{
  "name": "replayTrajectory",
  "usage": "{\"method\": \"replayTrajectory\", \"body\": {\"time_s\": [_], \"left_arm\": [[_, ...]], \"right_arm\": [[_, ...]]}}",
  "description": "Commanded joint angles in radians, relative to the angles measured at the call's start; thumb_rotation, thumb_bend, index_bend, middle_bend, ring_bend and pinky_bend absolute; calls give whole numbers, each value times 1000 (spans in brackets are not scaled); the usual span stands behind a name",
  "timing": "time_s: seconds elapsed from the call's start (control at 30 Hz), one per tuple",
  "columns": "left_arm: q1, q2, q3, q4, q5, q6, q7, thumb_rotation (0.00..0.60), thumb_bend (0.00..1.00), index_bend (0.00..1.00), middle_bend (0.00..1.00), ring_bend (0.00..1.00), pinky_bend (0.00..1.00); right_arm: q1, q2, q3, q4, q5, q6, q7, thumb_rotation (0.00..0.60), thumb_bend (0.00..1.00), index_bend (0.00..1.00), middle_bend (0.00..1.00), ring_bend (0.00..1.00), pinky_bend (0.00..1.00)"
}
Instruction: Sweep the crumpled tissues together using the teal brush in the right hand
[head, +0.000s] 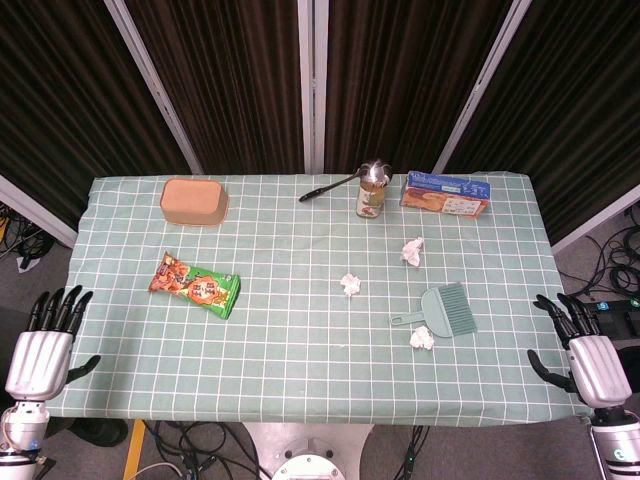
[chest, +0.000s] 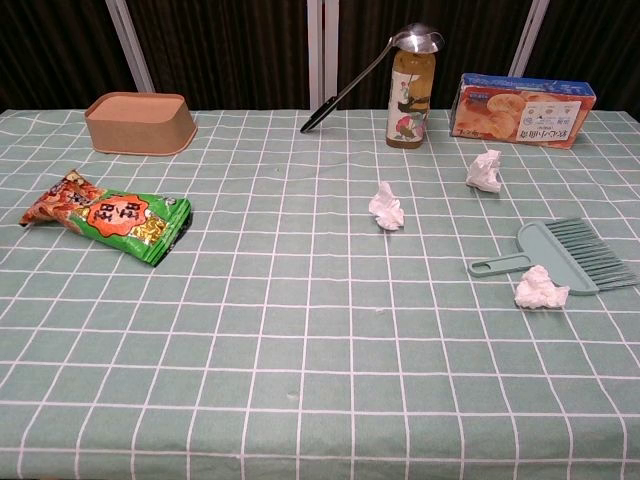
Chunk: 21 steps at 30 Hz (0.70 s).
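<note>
Teal brush (head: 447, 310) lies untouched on surface (head: 300, 340) beside one crumpled tissue (head: 421, 338); left robot hand (head: 45, 345) and right robot hand (head: 585, 350) empty, fingers spread.

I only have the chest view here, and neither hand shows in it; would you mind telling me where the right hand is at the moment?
Observer: The right hand is off the table's right edge, near the front corner, holding nothing.
Operator: Thank you. So the teal brush is not picked up yet?
Observer: Correct. The teal brush lies flat on the cloth, apart from that hand, with its handle pointing away from it.
Operator: And where is the left hand, please?
Observer: The left hand is beside the table's left front corner, its fingers apart and empty.
</note>
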Motion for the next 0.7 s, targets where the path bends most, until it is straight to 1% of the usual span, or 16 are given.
{"method": "replayTrajectory", "body": {"time_s": [0.03,0.27,0.37,0.47,0.57,0.7], "left_arm": [[1,0,0,-1,-1,2,1,600,122,82,35,0,0],[4,0,2,-10,2,7,3,600,123,82,35,0,0],[5,3,3,-14,3,6,1,600,123,82,35,0,0],[5,6,2,-17,5,10,-4,600,123,82,35,0,0],[6,9,3,-18,5,10,-9,600,123,82,35,0,0],[7,7,5,-17,4,8,-16,600,123,82,35,0,0]], "right_arm": [[3,0,0,-1,-4,-1,0,600,289,45,183,0,0],[17,7,-8,-2,-25,-13,8,600,289,46,185,0,0],[45,7,-7,-7,-43,-41,0,600,288,72,208,0,0],[98,4,3,-21,-50,-109,-18,600,277,122,249,2,0],[165,-13,23,-32,-37,-205,-50,600,230,202,309,21,0],[264,-71,51,-17,2,-360,-116,600,202,242,316,23,0]]}}
